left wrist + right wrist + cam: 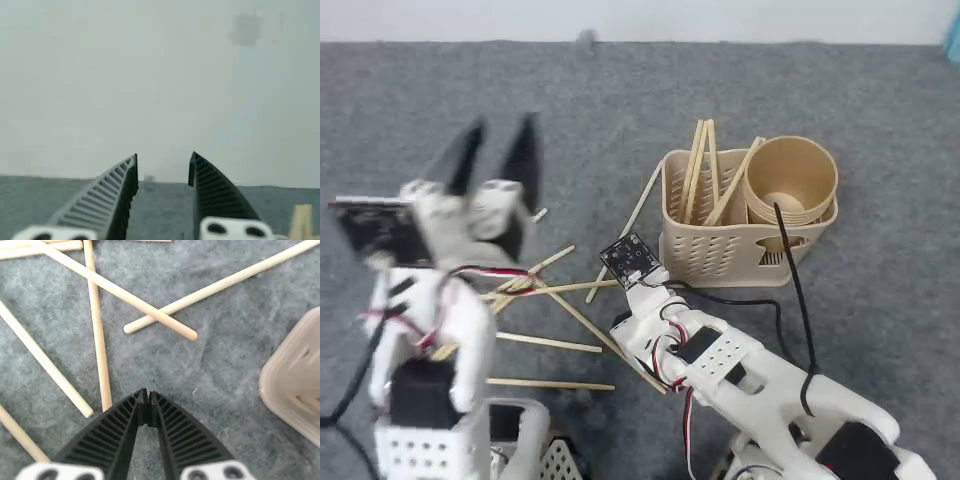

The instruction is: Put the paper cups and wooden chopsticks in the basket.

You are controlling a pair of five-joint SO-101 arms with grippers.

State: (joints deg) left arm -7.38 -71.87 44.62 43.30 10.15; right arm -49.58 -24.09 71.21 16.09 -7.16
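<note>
So, which step are you working on?

I'm gathering chopsticks (548, 343): several are lying loose on the mat (620, 110) between the arms, while others are standing in the basket (705, 255) at the right, beside the nested paper cups (790, 165).

And the arms?

I'm holding the left gripper (498, 140) raised at the left, jaws apart and empty. The right gripper (148, 393) is pointing down at the mat just left of the basket, tips pressed together on nothing; next I'm reaching the left gripper down to the chopsticks, I reckon.
</note>
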